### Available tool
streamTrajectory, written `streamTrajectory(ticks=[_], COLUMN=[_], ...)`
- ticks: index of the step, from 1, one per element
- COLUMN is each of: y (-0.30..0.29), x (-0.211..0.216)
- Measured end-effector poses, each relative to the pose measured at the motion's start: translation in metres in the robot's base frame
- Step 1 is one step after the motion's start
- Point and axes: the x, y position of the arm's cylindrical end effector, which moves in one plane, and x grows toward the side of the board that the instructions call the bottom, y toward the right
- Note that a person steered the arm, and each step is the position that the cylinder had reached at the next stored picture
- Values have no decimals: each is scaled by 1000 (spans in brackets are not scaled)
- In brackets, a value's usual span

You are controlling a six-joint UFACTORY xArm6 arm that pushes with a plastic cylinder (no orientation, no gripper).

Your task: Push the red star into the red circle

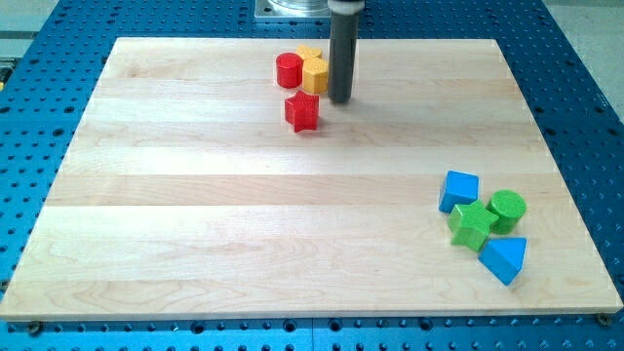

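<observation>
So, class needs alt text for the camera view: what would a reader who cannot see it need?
My tip rests just right of the red star, below the red circle and two yellow blocks near the board's top. Blue and green blocks cluster at lower right.

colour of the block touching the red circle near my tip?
Yellow; it sits against the red circle, left of my tip. Only the camera view shows it.
</observation>
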Motion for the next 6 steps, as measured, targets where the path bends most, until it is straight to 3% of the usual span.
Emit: streamTrajectory(ticks=[1, 3, 4, 5, 6], y=[-16, -46, -49, -49, -42], x=[86, -14, -22, 20, 28])
